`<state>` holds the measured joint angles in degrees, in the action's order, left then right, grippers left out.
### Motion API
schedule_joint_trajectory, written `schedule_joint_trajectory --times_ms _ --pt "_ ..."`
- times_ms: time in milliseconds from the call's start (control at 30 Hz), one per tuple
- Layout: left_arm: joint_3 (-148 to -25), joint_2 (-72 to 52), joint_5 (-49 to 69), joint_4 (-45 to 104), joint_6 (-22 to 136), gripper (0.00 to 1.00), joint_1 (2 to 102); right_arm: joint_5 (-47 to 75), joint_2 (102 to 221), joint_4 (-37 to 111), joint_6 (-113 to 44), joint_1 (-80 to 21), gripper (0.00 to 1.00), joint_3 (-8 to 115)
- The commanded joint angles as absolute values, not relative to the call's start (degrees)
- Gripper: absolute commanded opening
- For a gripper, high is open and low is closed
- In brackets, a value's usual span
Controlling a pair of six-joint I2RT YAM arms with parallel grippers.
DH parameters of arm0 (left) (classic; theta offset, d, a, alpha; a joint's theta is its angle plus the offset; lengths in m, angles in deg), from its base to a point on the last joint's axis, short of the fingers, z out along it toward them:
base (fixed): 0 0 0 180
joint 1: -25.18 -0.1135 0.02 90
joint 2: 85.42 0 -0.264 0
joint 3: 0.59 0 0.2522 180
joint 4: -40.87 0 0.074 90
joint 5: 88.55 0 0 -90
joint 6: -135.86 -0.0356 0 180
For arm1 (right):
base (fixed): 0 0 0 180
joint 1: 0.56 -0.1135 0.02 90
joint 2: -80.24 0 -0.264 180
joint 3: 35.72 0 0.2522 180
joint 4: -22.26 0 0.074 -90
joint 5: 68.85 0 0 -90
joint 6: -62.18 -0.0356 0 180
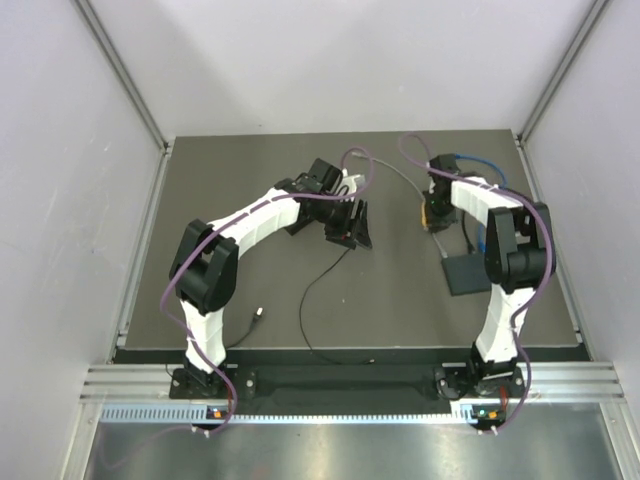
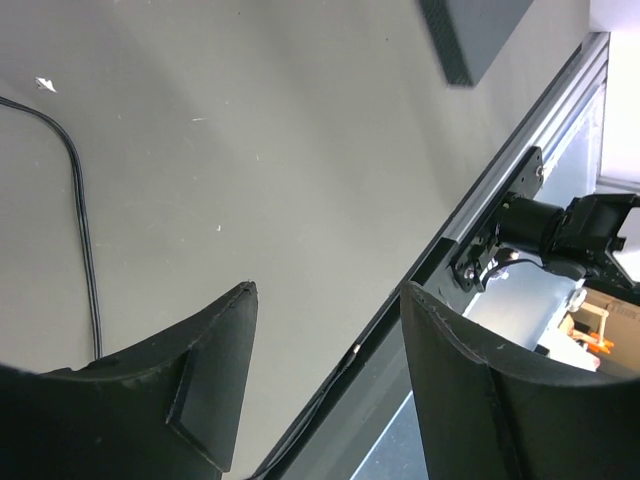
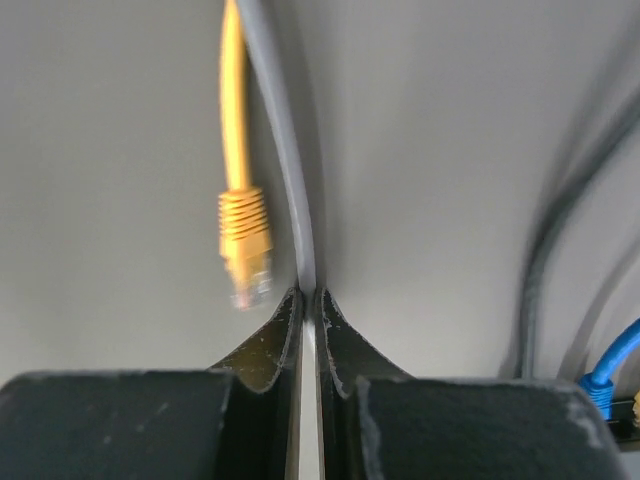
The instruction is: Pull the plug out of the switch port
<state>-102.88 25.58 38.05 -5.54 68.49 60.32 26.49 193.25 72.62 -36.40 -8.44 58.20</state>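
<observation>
Right wrist view: the right gripper (image 3: 308, 296) pinches a grey cable (image 3: 285, 150) as if to pull, a yellow plug (image 3: 245, 240) hanging free beside it, seemingly out of the switch (image 1: 465, 273) near the right edge of the worktop (image 1: 400, 310); the left gripper (image 2: 328, 300) stands wide, empty.

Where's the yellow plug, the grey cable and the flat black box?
yellow plug (image 3: 244, 230): right wrist view, on its ribbed boot.
grey cable (image 3: 291, 190): right wrist view, midway along it.
flat black box (image 1: 466, 274): top view, middle of its top.
</observation>
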Motion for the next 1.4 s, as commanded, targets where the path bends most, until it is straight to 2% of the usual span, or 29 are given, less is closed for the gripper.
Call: schedule_joint_trajectory --times_ms 0,233,333,367,400,467,567,733,800,867,967,1100,1233,1367 --pt "-102.9 22.3 39.0 -1.6 69.8 0.64 60.0 21.4 187.1 73.3 -38.4 -13.7 0.00 55.5" --pt "-102.9 23.2 39.9 -0.1 70.5 0.63 59.9 18.8 180.4 74.4 -40.4 -17.7 0.01 47.3" --pt "-102.9 23.4 40.2 0.2 70.6 0.63 60.0 18.7 177.5 76.0 -40.0 -17.2 0.24 46.0" --pt "-103.0 23.5 40.4 0.4 70.8 0.63 60.1 18.3 176.2 76.4 -40.0 -17.0 0.36 46.2" --pt "-103.0 23.6 40.5 0.7 71.7 0.63 60.1 17.6 175.7 77.4 -40.4 -16.9 0.41 46.7" --pt "-103.0 24.0 41.8 2.6 72.7 0.63 60.2 16.8 174.8 79.3 -41.5 -16.5 0.48 47.8" --pt "-103.1 24.8 42.7 4.7 75.0 0.63 60.9 16.0 173.6 83.4 -44.0 -15.6 0.50 50.9" --pt "-100.8 28.2 44.9 15.5 87.9 0.60 62.4 15.1 168.0 86.2 -47.8 -12.4 0.48 47.0" --pt "-99.8 30.1 45.8 24.5 96.5 0.57 63.7 14.6 164.0 85.5 -49.6 -9.9 0.45 43.1" --pt "-99.3 31.1 44.2 26.7 100.0 0.56 64.9 14.8 161.0 85.1 -50.8 -7.0 0.40 39.1" --pt "-98.7 33.2 42.1 34.4 107.3 0.55 67.9 13.9 158.8 84.5 -51.2 -3.8 0.38 35.0" --pt "-100.0 36.6 38.0 36.6 107.8 0.54 72.1 13.1 157.2 83.6 -52.1 -1.6 0.36 32.0" --pt "-98.8 37.7 31.4 39.9 107.2 0.50 74.1 14.1 156.3 82.7 -53.1 0.7 0.28 30.5" --pt "-93.7 38.8 27.9 52.1 111.8 0.47 74.8 13.9 154.9 81.2 -53.4 6.4 0.26 28.8"
